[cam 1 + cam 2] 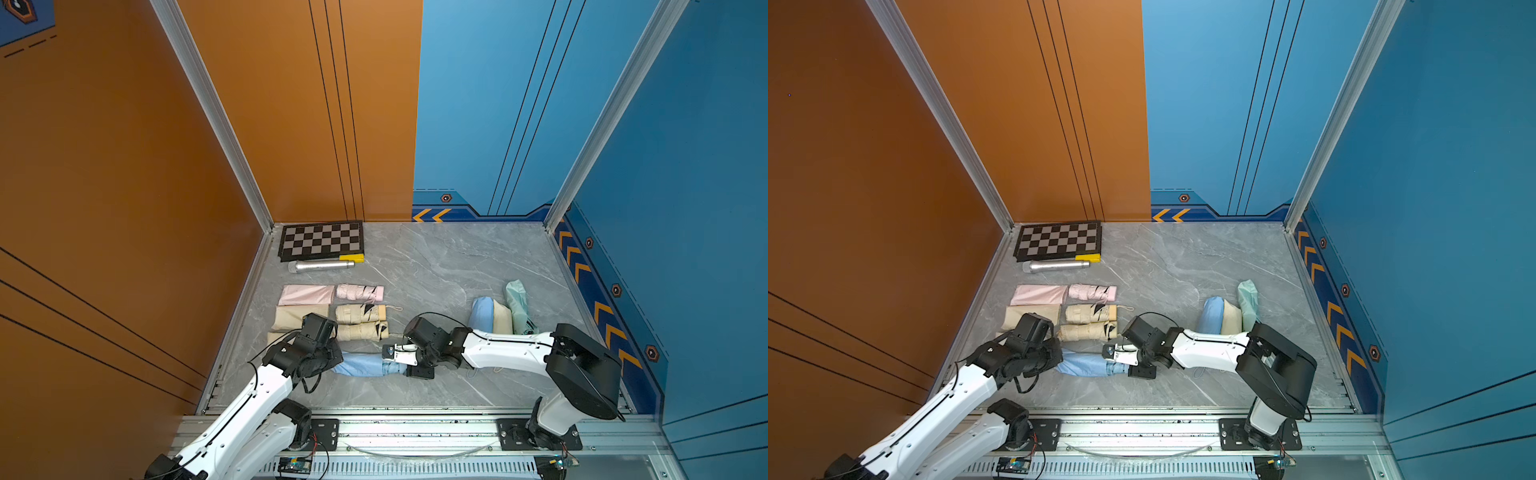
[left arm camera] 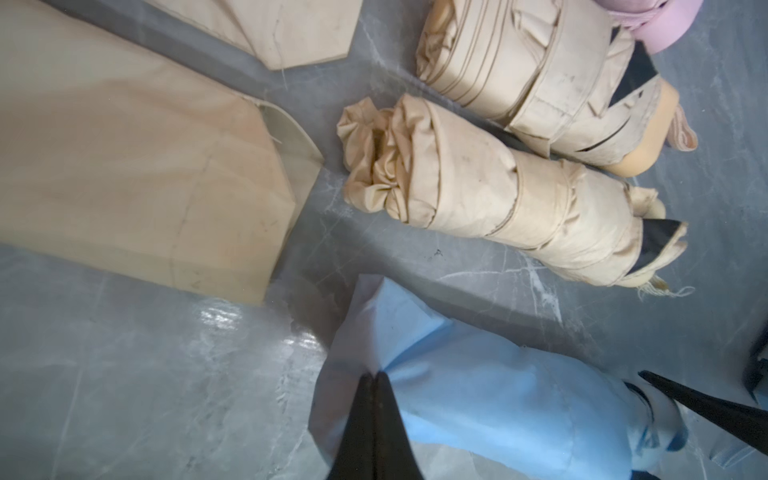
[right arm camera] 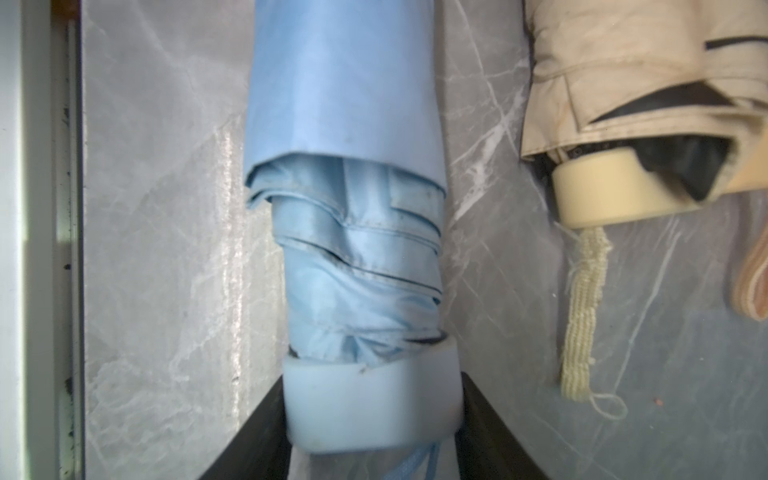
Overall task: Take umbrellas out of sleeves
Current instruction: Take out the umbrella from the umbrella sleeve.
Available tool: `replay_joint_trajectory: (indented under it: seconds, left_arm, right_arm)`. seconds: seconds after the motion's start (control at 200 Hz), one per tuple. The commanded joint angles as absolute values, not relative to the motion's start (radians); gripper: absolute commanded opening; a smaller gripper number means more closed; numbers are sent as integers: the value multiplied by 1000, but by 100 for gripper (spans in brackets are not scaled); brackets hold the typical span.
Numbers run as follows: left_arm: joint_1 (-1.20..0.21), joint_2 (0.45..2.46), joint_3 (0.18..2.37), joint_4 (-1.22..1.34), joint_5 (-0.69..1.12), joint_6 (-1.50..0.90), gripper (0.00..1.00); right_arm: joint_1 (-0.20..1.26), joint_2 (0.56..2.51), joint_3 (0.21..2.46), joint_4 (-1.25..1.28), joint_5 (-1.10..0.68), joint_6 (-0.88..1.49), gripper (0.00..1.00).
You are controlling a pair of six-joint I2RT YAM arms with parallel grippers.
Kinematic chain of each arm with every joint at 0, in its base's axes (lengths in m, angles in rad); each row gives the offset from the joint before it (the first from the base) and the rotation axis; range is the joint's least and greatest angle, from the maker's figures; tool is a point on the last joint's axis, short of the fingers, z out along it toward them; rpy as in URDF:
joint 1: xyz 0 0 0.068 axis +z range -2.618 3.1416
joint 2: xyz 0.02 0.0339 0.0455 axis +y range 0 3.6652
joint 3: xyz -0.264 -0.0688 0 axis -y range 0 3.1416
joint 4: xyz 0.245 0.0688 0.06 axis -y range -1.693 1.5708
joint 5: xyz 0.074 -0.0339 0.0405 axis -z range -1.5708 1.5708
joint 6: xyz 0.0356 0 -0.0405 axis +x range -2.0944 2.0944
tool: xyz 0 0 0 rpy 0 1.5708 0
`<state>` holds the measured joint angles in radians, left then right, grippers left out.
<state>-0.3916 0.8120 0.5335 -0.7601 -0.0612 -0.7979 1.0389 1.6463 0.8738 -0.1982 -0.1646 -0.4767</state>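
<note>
This is a robot lab test cell, not a lived-in room. 2 white-and-black arms, the left arm (image 1: pixel 249 399) and the right arm (image 1: pixel 511 353), are bolted to a slotted aluminium rail (image 1: pixel 415 434) at the front edge of a grey marble-look table (image 1: pixel 436 257). An aluminium post (image 1: pixel 210 108) frames printed wall panels: an orange panel (image 1: pixel 104 166) and a blue panel (image 1: pixel 478 104) with yellow chevrons (image 1: pixel 432 215) at its base. A black-and-grey checkerboard (image 1: pixel 321 241) lies in the far corner. A bare circuit board (image 1: pixel 294 464) with loose wires sits below the rail.
</note>
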Motion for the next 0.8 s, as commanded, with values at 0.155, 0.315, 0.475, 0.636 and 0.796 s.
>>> replay_joint_trajectory:
  seconds: [0.155,0.315,0.475,0.636,0.796]
  left_arm:
    - [-377,770,552,-844,-176,-846,0]
    - [-376,750,548,-868,-213,-872,0]
    - [-371,730,548,-896,-264,-900,0]
    - [-359,703,544,-907,-299,-916,0]
    - [-343,684,546,-928,-332,-923,0]
  right_arm:
    - [1072,1717,910,-146,-186,-440,30]
    - [1101,1764,930,-104,-180,-410,29]
    - [1124,1796,947,-69,-175,-391,30]
    - [1139,1821,977,-68,-173,-386,29]
    - [1144,1829,985,-71,-167,-386,29]
